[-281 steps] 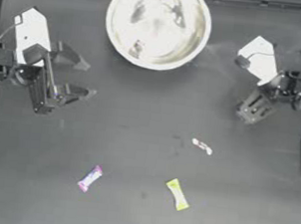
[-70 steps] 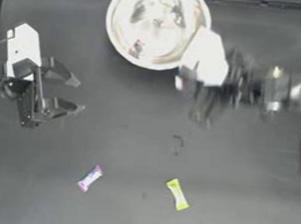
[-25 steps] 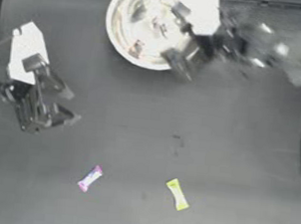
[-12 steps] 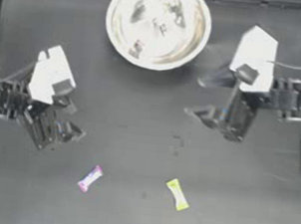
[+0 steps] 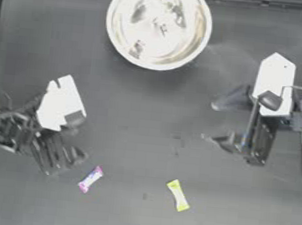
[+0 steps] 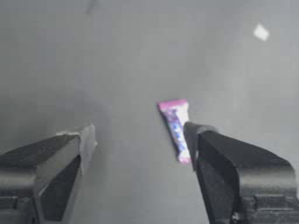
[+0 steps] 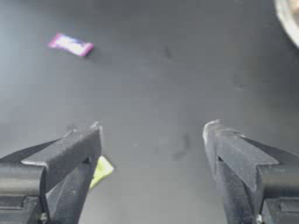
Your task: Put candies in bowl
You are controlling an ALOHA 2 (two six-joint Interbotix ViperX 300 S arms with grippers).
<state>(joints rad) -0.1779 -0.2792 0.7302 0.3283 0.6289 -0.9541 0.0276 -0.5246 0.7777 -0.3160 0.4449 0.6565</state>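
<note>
The left end effector (image 5: pixel 58 158), jaws spread wide, is hovering in the lower left of the top view, just left of the pink-purple candy (image 5: pixel 90 179). The candy's long axis is running diagonally on the surface (image 5: pixel 141 108), nearest the left arm.

Shiny whitish bowl (image 5: pixel 158 26) sits at table's far edge, holding small white candies (image 5: pixel 163 29), count unclear. Pink-purple candy (image 5: pixel 90 179) and yellow-green candy (image 5: pixel 178 195) lie flat on the table near the front, apart from each other, well away from bowl.
</note>
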